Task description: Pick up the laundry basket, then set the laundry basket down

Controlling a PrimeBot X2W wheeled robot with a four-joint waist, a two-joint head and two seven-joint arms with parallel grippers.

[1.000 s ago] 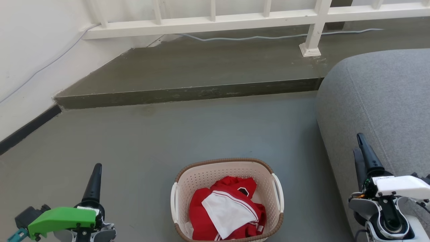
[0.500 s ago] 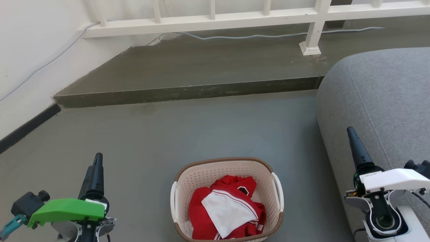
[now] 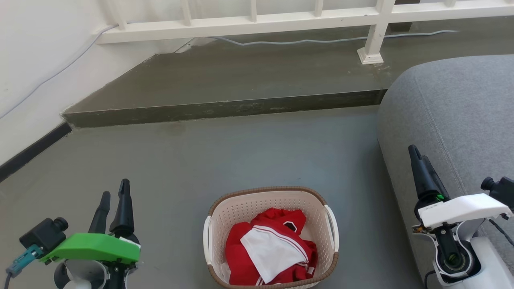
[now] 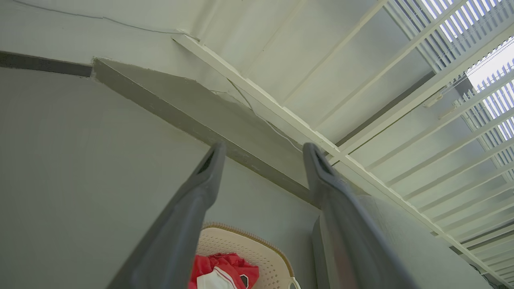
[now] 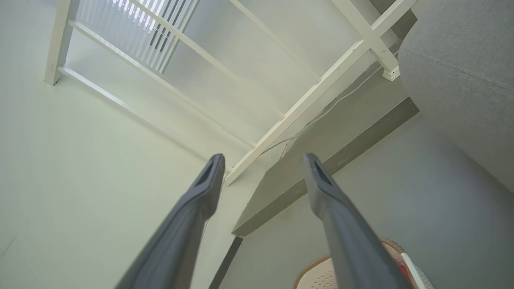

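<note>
The laundry basket [image 3: 257,206], holding red-and-white clothes [image 3: 271,251], sits on the grey floor [image 3: 241,152] between my left gripper [image 3: 115,189] and my right gripper [image 3: 417,154], both well apart from it with fingers spread.

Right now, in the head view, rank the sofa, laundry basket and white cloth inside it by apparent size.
1. sofa, even though it is cut off by the frame edge
2. laundry basket
3. white cloth
</note>
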